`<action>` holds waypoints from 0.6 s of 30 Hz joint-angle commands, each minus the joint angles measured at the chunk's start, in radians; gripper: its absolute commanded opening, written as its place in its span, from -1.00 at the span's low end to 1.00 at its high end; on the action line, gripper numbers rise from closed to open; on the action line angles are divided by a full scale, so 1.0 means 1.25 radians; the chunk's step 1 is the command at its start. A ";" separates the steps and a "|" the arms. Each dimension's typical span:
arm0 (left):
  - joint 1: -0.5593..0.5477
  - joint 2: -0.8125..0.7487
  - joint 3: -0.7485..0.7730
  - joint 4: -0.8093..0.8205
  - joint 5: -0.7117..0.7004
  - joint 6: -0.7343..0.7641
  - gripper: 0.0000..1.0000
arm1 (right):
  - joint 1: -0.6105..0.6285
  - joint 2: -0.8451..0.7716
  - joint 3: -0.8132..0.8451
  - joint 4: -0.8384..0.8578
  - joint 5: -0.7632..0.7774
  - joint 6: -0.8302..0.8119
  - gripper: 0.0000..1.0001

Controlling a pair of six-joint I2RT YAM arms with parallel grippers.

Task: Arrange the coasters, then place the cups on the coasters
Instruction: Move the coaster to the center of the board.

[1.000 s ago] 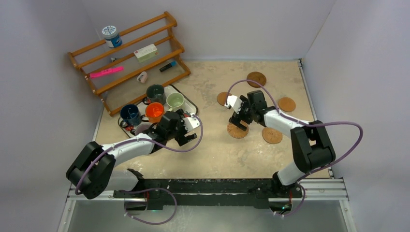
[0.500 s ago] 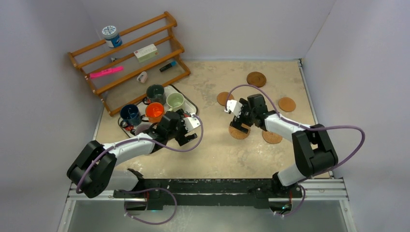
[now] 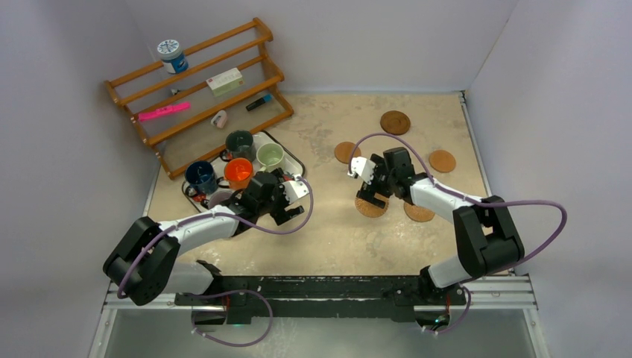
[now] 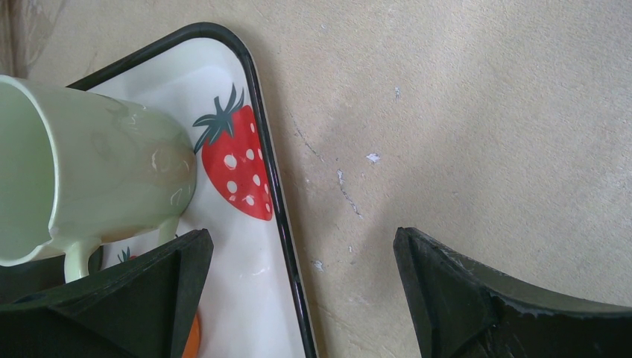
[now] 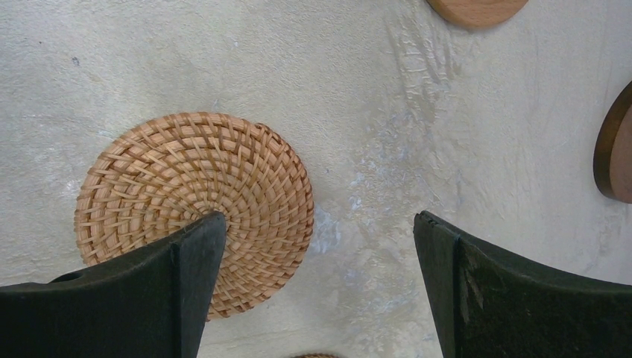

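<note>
**Q:** What open room lies nearest the arms?
**A:** A broad strip of beige, stone-mottled tabletop (image 3: 335, 242) runs along the near edge between the two arms. The left gripper (image 4: 302, 246), jaws spread wide and empty, hangs over the black rim of the white strawberry-print tray (image 4: 277, 195). The right gripper (image 5: 319, 227), equally spread and empty, stands over the table right of centre.

**Q:** Where are the coasters?
**A:** A round woven wicker coaster (image 5: 201, 168), pale tan and coiled in rings, lies under the right gripper's left finger; whether they touch cannot be told. Four brown discs, all smooth but the woven near one, lie apart around it: the near disc (image 3: 419, 211) just to its right, the left disc (image 3: 346, 152) and right disc (image 3: 442, 160) farther back, and the dark disc (image 3: 395, 121) near the back wall.

**Q:** And the cups?
**A:** All five stand on the tray, none on a coaster. The purple-grey cup (image 3: 221, 198), partly hidden by the arm, is nearest. Next come the dark blue cup (image 3: 201, 177) and orange cup (image 3: 238, 173), then the glossy pale green cup (image 4: 89, 179), with the dark grey-green cup (image 3: 240, 143) farthest. Behind them a stepped wooden rack (image 3: 201, 82) stands by the left wall.
</note>
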 commanded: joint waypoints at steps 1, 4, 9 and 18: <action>0.004 -0.001 -0.002 0.026 0.007 0.004 1.00 | 0.003 0.019 0.000 -0.064 -0.040 0.013 0.98; 0.004 -0.001 -0.003 0.026 0.008 0.004 1.00 | 0.006 0.019 0.003 -0.059 -0.049 0.018 0.98; 0.005 0.000 -0.003 0.028 0.009 0.004 1.00 | 0.011 0.021 0.005 -0.045 -0.053 0.026 0.98; 0.004 0.000 -0.003 0.028 0.009 0.005 1.00 | 0.018 0.033 0.009 -0.041 -0.060 0.031 0.98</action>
